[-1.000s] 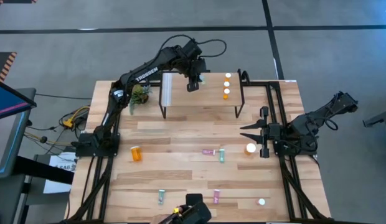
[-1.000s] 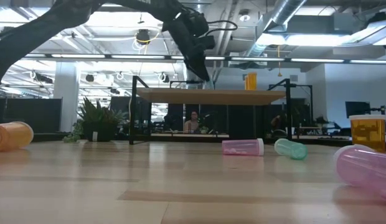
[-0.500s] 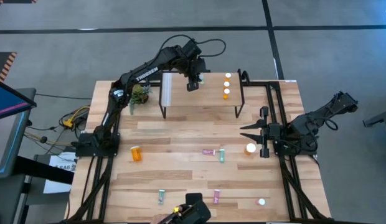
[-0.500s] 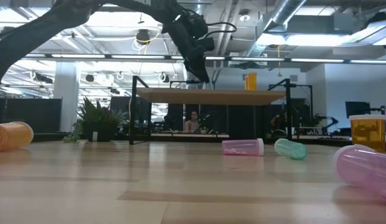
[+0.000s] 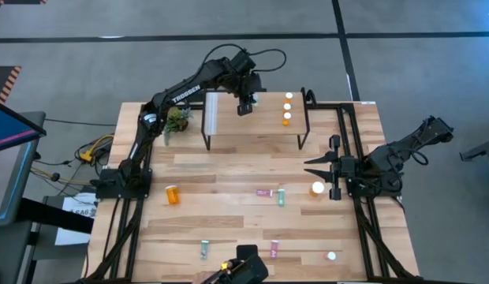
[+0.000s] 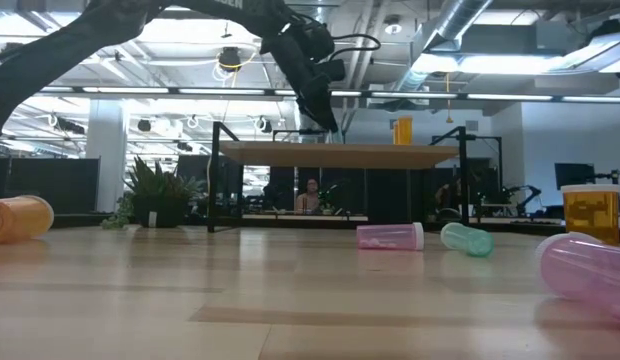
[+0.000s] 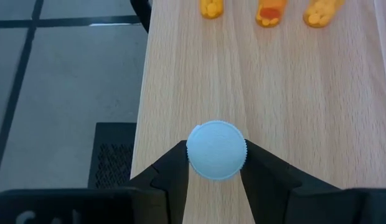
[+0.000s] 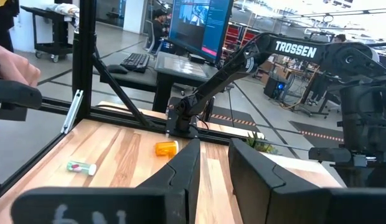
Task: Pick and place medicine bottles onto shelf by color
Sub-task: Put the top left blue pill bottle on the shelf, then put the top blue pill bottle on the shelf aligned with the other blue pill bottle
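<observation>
Bottle [image 7: 216,150] looks light, rigid and slick-sided, so the left gripper [image 7: 215,163], over the shelf [image 7: 243,87], rightly has both fingers [image 7: 174,171] part open around its ribbed white cap, while the right gripper [image 8: 213,163] waits slightly parted, holding nothing.

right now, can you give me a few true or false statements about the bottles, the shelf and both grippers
1. The left gripper is over the shelf, part open around a white-capped bottle. True.
2. Three orange bottles stand in a row on the shelf. True.
3. The right gripper holds a pink bottle. False: it holds nothing and waits at the table's right edge.
4. Every bottle on the table stands upright. False: a pink bottle and a teal bottle lie on their sides.
5. The plant sits on the shelf. False: it is beside it on the table.
</observation>
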You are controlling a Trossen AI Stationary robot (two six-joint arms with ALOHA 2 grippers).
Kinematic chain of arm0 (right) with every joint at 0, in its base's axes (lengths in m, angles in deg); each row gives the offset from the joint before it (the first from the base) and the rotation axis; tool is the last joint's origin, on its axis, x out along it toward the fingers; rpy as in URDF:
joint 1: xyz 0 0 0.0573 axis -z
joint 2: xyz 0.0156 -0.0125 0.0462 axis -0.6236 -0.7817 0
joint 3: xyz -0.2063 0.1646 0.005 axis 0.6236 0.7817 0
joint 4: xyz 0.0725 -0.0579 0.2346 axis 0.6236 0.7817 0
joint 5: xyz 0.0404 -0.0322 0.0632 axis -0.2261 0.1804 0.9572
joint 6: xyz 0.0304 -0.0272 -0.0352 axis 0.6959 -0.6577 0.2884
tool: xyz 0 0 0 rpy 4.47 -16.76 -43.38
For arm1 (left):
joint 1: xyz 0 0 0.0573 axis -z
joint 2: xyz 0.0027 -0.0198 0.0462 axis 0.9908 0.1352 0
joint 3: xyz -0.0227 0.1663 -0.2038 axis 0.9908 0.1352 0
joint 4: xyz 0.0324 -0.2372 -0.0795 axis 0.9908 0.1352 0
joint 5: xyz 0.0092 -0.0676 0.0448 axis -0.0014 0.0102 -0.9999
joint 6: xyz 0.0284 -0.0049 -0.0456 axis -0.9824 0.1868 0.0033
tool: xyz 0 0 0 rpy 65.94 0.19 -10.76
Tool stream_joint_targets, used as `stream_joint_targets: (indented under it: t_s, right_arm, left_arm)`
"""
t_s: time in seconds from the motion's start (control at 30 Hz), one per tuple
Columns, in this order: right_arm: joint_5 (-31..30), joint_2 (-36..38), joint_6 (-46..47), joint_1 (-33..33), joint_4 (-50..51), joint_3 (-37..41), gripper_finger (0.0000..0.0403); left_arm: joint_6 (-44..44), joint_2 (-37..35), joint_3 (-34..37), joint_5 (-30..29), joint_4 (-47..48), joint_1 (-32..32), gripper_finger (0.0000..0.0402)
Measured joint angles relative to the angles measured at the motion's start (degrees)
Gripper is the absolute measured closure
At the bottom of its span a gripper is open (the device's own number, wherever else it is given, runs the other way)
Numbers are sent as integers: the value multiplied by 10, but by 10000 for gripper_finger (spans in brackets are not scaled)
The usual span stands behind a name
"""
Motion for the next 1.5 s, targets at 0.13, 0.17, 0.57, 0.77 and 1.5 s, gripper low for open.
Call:
stream_joint_targets:
  t_s: [0.13, 0.17, 0.57, 0.77, 1.5]
  right_arm:
    - [0, 0, 0, 0, 0, 0, 296]
    - [0, 0, 0, 0, 0, 0, 296]
    - [0, 0, 0, 0, 0, 0, 296]
    - [0, 0, 0, 0, 0, 0, 296]
    - [0, 0, 12, 0, 22, 0, 296]
  left_arm:
    - [2, 0, 0, 0, 0, 0, 278]
    - [2, 0, 0, 0, 0, 0, 278]
    - [7, -1, 47, 4, -39, -3, 278]
    - [7, -1, 53, 4, -53, -3, 278]
    - [13, -1, 48, -10, -16, -2, 213]
